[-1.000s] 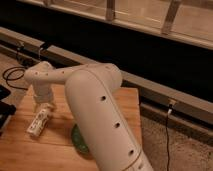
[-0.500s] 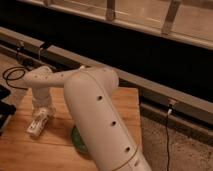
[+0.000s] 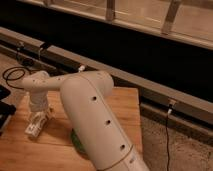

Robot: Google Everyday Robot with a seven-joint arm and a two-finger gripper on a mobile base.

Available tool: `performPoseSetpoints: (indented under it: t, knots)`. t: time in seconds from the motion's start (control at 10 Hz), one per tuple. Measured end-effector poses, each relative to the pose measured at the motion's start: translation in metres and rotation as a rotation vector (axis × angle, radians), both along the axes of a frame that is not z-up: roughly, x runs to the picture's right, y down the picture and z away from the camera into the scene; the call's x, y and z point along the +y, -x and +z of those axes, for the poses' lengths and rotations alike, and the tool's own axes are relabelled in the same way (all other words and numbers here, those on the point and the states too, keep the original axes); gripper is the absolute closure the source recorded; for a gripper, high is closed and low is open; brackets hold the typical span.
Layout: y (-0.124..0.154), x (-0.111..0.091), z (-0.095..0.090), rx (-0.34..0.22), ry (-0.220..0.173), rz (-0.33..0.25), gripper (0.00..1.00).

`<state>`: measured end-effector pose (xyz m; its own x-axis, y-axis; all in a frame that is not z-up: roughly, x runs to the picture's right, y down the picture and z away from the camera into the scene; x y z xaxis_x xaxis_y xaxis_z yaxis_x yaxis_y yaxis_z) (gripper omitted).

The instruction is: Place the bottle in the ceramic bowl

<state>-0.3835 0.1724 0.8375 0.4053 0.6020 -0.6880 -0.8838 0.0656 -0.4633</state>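
The bottle (image 3: pixel 33 129), small and white, lies on the wooden table (image 3: pixel 126 106) near its left side. My gripper (image 3: pixel 39 119) is directly over the bottle's upper end, reaching down from the white wrist and touching or almost touching it. Only a thin green sliver of the ceramic bowl (image 3: pixel 75 142) shows, to the right of the bottle. My thick white arm (image 3: pixel 95 120) crosses in front of the bowl and hides the rest of it.
A black coiled cable (image 3: pixel 12 75) lies on the floor beyond the table's left end. A dark object (image 3: pixel 4 109) sits at the left edge of the view. A grey ledge (image 3: pixel 150 86) runs behind the table, with a dark wall above it.
The arm has swung left and the gripper has come down onto the bottle. The bottle lies in the same spot.
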Motion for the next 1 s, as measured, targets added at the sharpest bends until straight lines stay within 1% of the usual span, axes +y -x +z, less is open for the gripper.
performPoseSetpoints:
  t: [0.1, 0.2, 0.3, 0.5, 0.6, 0.8, 1.0]
  knots:
    - [-0.002, 0.003, 0.005, -0.006, 0.016, 0.010, 0.57]
    - [-0.002, 0.005, 0.007, -0.013, 0.024, 0.007, 0.67]
    - [0.003, 0.007, 0.006, -0.024, 0.028, -0.004, 0.79]
    - [0.004, 0.009, 0.006, -0.031, 0.027, -0.013, 0.96]
    - [0.003, 0.008, 0.007, -0.034, 0.024, -0.012, 1.00]
    - [0.003, 0.005, 0.006, -0.046, 0.012, 0.002, 1.00]
    - [-0.005, -0.017, 0.001, -0.066, -0.024, 0.043, 1.00]
